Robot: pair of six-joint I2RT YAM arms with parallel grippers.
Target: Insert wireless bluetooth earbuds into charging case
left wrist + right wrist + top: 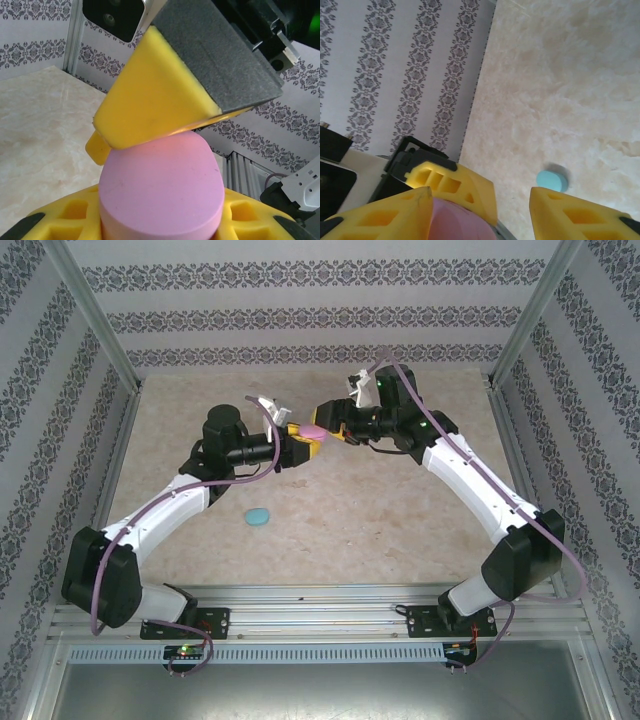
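A pink-purple oval charging case (313, 430) is held above the table's middle, with my left gripper (303, 445) shut on its sides. In the left wrist view the case (160, 185) sits between the yellow fingers, its flat face up. My right gripper (325, 432) meets it from the right and stands open. One of its yellow fingers (150, 95) rests on the case's far top edge. In the right wrist view the right gripper (482, 205) has one finger against the case (455, 222), the other well apart over bare table. The earbuds are out of view.
A cyan oval case (258, 517) lies on the beige table below the left forearm, and the right wrist view has it too (552, 180). Patterned walls and metal posts enclose the table on three sides.
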